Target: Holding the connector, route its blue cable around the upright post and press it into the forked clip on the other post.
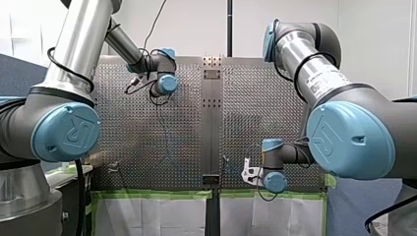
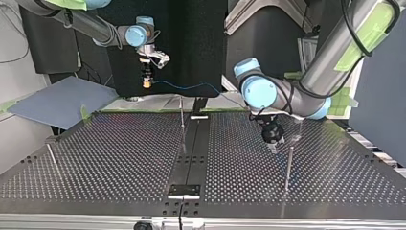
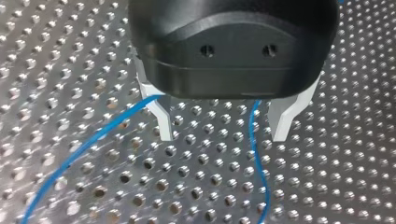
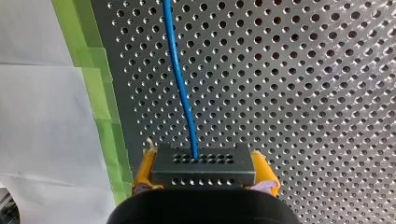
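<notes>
Right gripper (image 4: 204, 171): closed on the connector (image 4: 201, 163), which sits clamped between its yellow pads (image 4: 144, 172).
Right gripper place: in the top view, held up in the air past the far end of the centre strip (image 2: 190, 148) and to the strip's left.
Connector: a dark block with rows of small holes; the blue cable (image 4: 180, 79) leaves its face ahead of the gripper.
Blue cable: in the top view it runs from the connector across the air above the strip's far end, toward the strip's right side. In the left wrist view one strand lies on the table (image 2: 119, 158) between the fingers, and another sweeps away from beside one finger.
Left gripper (image 3: 224, 133): black, its metal fingers (image 3: 163, 122) spread wide and holding nothing; the cable between them is not pinched.
Left gripper place: low over the table, right of the strip in the top view, beside the right post (image 2: 288, 165).
Middle post (image 2: 182, 120): a thin upright rod just left of the strip.
Left post (image 2: 52, 158): well left of the strip, leaning.
Forked clip: too small to tell which post bears it.
</notes>
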